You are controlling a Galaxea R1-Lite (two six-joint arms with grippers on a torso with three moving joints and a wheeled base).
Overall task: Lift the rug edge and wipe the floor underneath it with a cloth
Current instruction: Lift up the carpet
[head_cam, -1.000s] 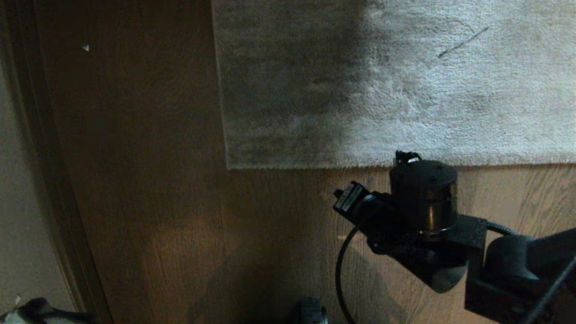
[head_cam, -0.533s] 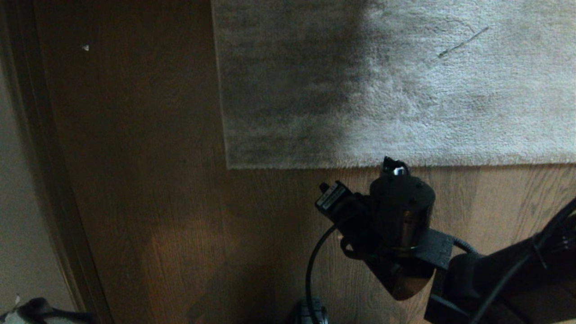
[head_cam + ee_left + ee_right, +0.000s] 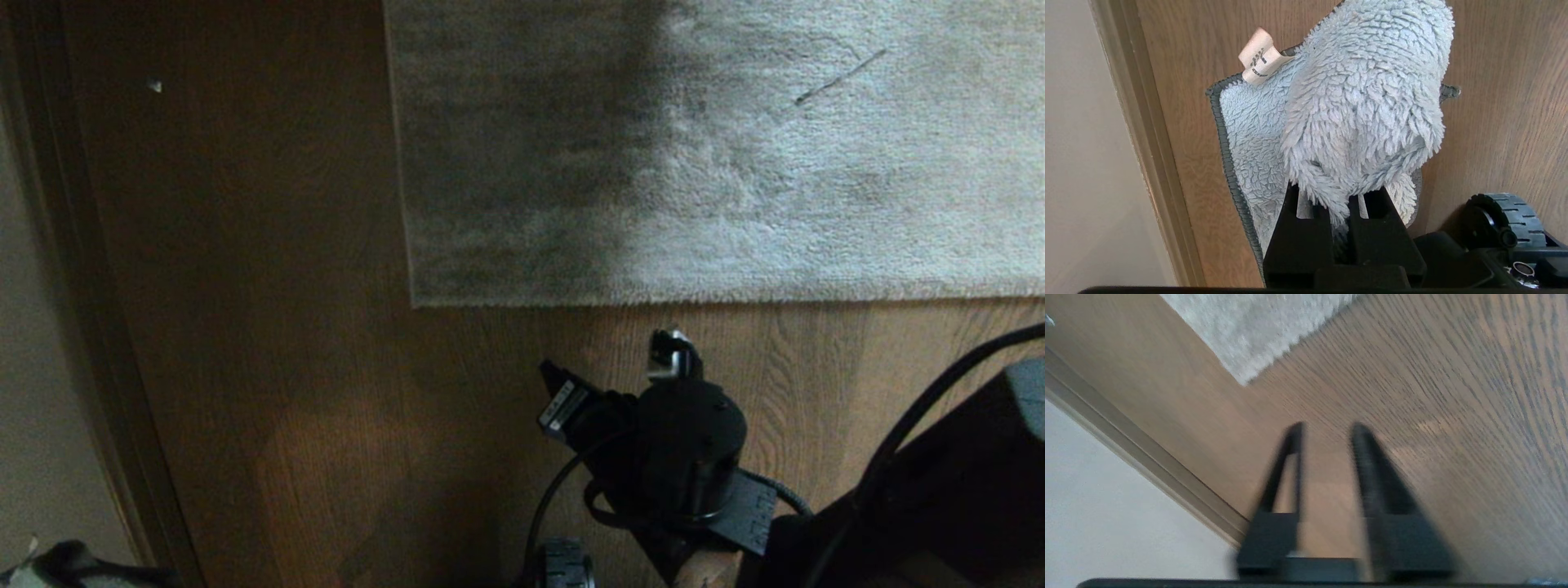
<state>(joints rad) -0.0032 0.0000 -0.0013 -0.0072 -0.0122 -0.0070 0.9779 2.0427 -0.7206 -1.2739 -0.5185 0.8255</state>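
Rug edge runs straight across the floor, lying flat, its long line crosswise to the right gripper, which hangs over bare planks just short of it. The corner sits ahead and off to the robot's left of those fingers, so I'd judge the right arm the one to go for the lift. Its jaws stand parted with nothing between them. The left gripper is clamped on the cloth, parked well above the floor near the baseboard, well away from the rug. Only the left wrist view shows the cloth clearly. The head view shows the whole border, while the right wrist view alone shows the gap between the fingers.
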